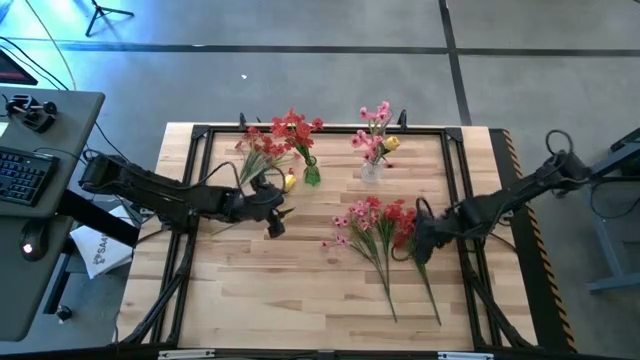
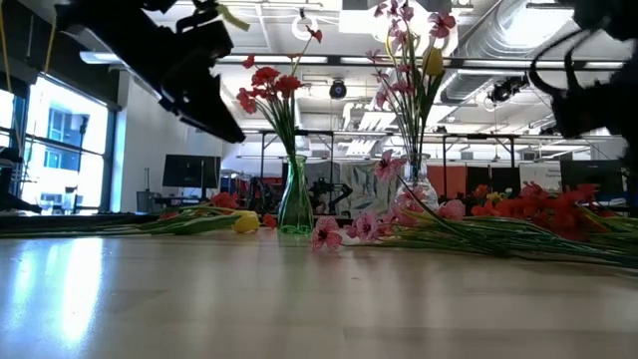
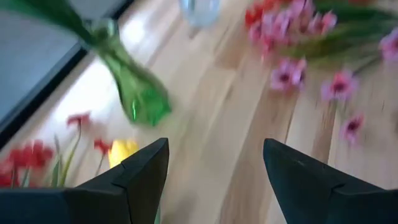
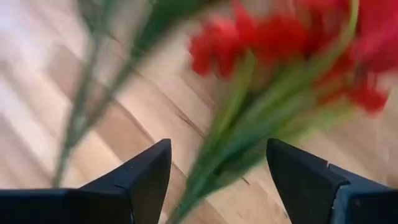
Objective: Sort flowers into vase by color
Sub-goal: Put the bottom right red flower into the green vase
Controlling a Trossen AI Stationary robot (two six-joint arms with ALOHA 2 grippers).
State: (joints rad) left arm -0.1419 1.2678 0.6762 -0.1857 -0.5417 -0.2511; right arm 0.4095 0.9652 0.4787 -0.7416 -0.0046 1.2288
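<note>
Low in the frame, pink and red flowers [image 1: 372, 228] lie loose on the wooden table [image 1: 300, 300], right of centre. The right gripper [image 1: 418, 250] sits over the red ones, jaws wide, holding nothing. The left gripper [image 1: 277, 212], mid-left, is spread and empty too. Further up: green vase [image 1: 311, 173] with red sprays, clear vase [image 1: 372, 170] with pink.

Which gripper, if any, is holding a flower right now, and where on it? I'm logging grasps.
Neither. The left gripper and the right gripper both stand open; red flowers lie beneath the right, ungrasped.
</note>
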